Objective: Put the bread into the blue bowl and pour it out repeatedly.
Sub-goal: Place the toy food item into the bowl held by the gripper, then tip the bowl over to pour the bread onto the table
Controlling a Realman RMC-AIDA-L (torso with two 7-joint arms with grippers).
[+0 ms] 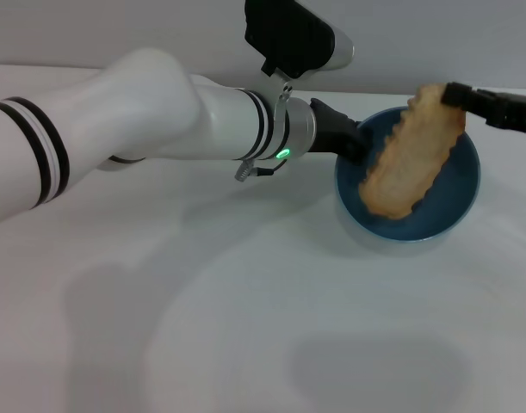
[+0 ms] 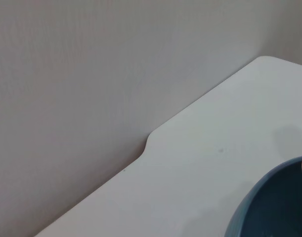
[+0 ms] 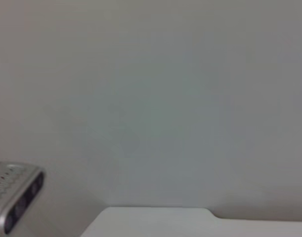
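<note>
The blue bowl sits at the far right of the white table, its inside facing me. My left gripper reaches across from the left and is shut on the bowl's left rim. My right gripper comes in from the right edge and is shut on the upper end of the bread. The bread hangs slanted over the bowl's inside, plain tan scalloped side towards me, its lower end down near the bowl's left wall. The left wrist view shows part of the bowl's rim.
The white table spreads out in front of the bowl. A grey wall stands right behind the table's back edge. A silver device shows at the edge of the right wrist view.
</note>
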